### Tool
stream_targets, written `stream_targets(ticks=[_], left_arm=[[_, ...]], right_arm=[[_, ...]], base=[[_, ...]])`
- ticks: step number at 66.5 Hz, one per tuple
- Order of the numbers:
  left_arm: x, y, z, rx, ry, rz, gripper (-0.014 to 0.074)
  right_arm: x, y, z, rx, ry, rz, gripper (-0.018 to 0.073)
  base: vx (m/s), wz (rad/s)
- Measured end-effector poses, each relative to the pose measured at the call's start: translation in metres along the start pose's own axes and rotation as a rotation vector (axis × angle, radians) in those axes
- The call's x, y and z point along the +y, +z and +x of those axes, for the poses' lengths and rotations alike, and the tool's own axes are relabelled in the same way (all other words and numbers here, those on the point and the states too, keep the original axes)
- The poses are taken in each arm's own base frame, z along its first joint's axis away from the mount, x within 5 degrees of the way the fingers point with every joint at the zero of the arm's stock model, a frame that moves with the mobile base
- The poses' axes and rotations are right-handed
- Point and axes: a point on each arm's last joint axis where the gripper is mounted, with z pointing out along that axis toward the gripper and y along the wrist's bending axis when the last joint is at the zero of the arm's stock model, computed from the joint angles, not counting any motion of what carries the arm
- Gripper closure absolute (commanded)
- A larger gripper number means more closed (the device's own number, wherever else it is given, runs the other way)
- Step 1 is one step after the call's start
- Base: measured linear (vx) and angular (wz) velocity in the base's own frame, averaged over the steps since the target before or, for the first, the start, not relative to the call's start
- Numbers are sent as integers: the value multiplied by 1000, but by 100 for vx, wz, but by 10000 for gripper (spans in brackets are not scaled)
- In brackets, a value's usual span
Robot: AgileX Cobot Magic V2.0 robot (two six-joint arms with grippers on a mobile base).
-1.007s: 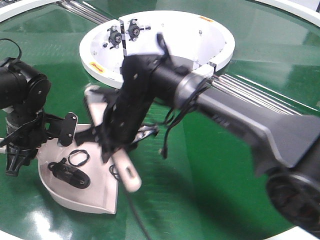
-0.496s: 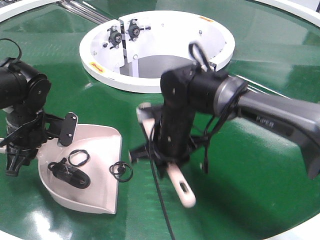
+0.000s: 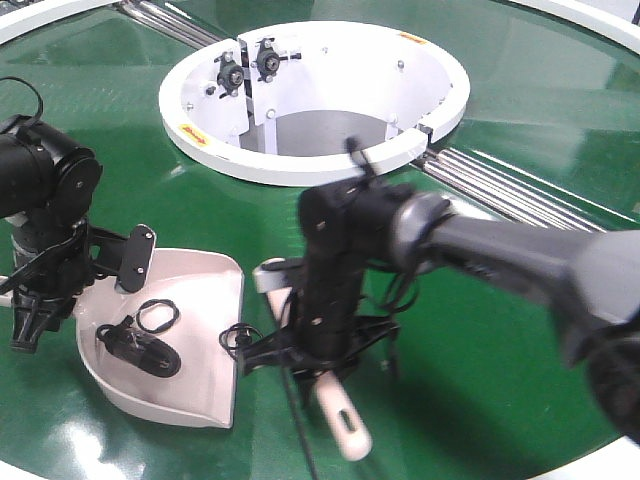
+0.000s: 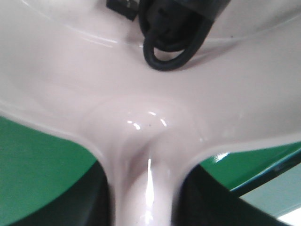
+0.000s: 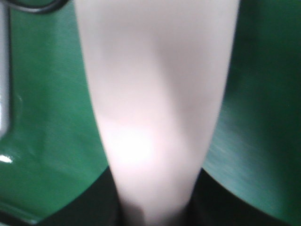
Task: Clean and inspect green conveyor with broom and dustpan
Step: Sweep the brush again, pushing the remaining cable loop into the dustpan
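Two tools are at work on the green conveyor (image 3: 470, 400), and both are gripped. The broom (image 3: 340, 415) lies slanted on the belt just right of the dustpan's mouth, its slotted handle end pointing toward you. Your right gripper (image 3: 320, 350) is clamped around its middle, and the wrist view shows the pink handle filling the space between the jaws. The dustpan (image 3: 200, 290) sits flat on the belt at the left with its mouth facing the broom. Your left gripper (image 3: 30, 315) is closed on its handle, as the left wrist view shows.

Most of the sweeping looks done. A black ring (image 3: 157, 316) and a black cable clump (image 3: 140, 350) already lie inside the pan. A second black ring (image 3: 240, 340) sits right at the mouth edge, so I judge one more short stroke is needed to push it fully in.

The belt around the tools shows no other debris, though your right arm hides part of it. Farther back stand the white ring hub (image 3: 200, 140) and the silver rails (image 3: 510, 195), both well apart from the tools. Nothing blocks the stroke.
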Motion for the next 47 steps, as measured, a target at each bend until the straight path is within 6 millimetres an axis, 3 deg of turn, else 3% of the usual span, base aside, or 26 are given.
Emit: stream_targets(ticks=[14,25,47], left_arm=[[0,0,0,0,0,-2,603],[0,0,0,1,-1,-3,603],[0,1,3,11,-3,7,603]], right_arm=[[43,7,-19,-37,-91,-43,564],[82,-6,-29,-108,-186,-149,564],[87,-36,-31,-188,-230,-175,564]], base=[[0,0],[0,0],[0,0]])
